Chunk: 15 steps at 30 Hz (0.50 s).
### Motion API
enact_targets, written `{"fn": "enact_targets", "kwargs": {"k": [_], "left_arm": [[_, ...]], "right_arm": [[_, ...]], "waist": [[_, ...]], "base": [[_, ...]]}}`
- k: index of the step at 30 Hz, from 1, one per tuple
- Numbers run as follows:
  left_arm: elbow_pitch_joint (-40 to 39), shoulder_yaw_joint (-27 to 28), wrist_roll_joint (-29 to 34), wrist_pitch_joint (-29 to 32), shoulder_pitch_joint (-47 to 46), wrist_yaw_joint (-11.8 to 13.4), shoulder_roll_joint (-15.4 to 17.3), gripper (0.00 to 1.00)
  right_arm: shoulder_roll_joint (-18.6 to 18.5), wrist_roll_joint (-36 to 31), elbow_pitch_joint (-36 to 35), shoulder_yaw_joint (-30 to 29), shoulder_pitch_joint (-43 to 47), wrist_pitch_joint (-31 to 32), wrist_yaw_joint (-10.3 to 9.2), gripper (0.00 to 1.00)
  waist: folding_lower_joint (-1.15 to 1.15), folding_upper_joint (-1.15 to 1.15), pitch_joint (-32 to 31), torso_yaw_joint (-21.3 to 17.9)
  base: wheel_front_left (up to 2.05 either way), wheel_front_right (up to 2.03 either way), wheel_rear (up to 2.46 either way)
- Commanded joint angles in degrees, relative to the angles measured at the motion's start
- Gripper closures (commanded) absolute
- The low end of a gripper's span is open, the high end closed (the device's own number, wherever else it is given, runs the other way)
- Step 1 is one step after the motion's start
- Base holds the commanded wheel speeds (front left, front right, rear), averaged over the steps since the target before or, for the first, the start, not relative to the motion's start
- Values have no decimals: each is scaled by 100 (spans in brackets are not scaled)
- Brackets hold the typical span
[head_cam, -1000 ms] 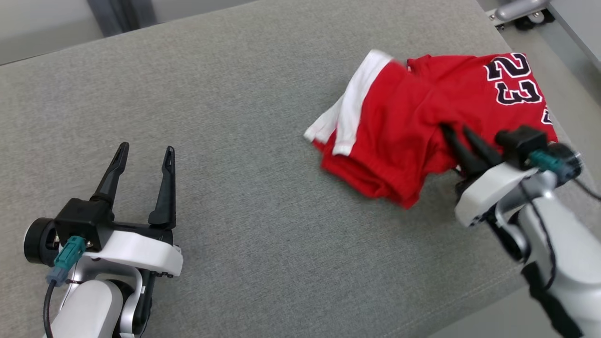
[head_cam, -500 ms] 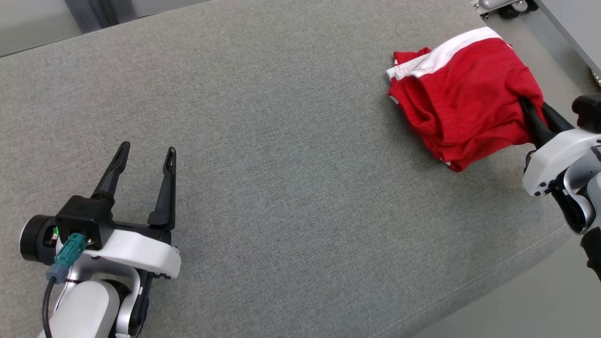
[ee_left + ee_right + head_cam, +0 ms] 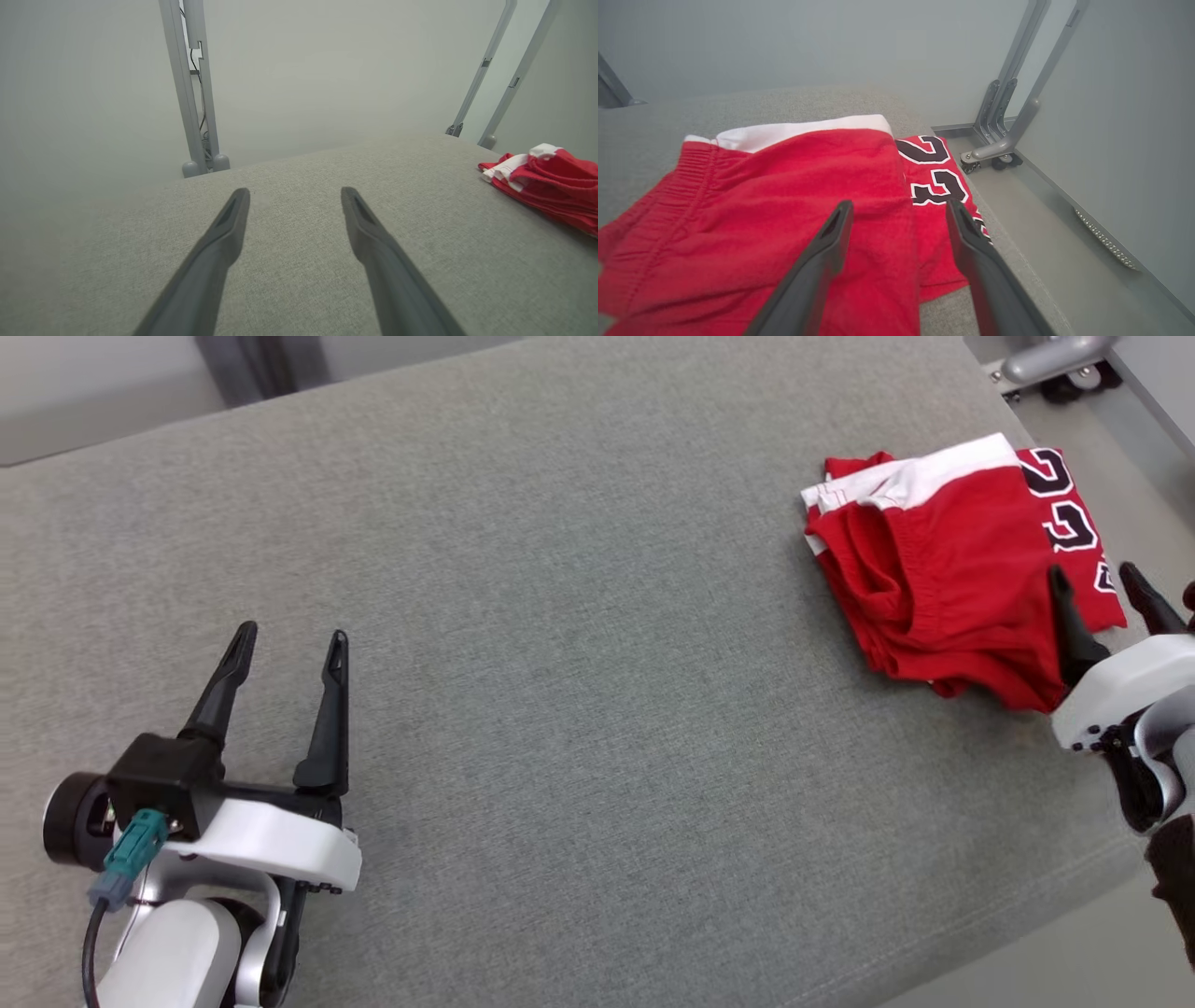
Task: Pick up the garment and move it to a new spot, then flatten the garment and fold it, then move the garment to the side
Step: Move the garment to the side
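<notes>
The garment [image 3: 943, 569] is a red pair of shorts with a white band, lying folded on another red garment with a black "23" print, near the right edge of the grey padded table [image 3: 560, 616]. It shows too in the right wrist view [image 3: 784, 224] and at the right of the left wrist view [image 3: 546, 182]. My right gripper [image 3: 1094, 581] stands open over the garment's near right corner, fingers spread, nothing between them [image 3: 896, 207]. At the lower left my left gripper [image 3: 289, 639] is open and empty above bare table [image 3: 294, 193].
The table's right edge [image 3: 1017, 261] drops to a grey floor beside a wall, with a metal frame leg on castors [image 3: 994, 154] there. Upright grey posts [image 3: 194, 93] stand behind the far edge.
My right gripper has opened and let the garment go. The garment was carried to the right and now lies flat by the right edge. The left arm has not moved.
</notes>
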Motion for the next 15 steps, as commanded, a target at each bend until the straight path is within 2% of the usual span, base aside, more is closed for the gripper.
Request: {"fn": "enact_targets", "kwargs": {"k": [1,5,9,15], "left_arm": [[0,44,-38,-61,77,41,-22,0],[0,130,-115,-236,158,75,-47,0],[69,162,-179,-367,223,79,-91,0],[146,178,-233,-530,366,133,-188,0]], "right_arm": [[1,-35,-279,-112,121,-54,-4,0],[250,-396,-1602,-687,771,-44,-4,0],[709,-872,-2843,-1047,1410,-45,-3,0],[1252,-1480,-4034,-1335,2249,-37,-4,0]], "waist": [[0,0,-93,87],[0,0,-260,248],[0,0,-469,456],[0,0,-781,899]], "base": [[0,0,0],[0,0,0],[0,0,0],[0,0,0]]}}
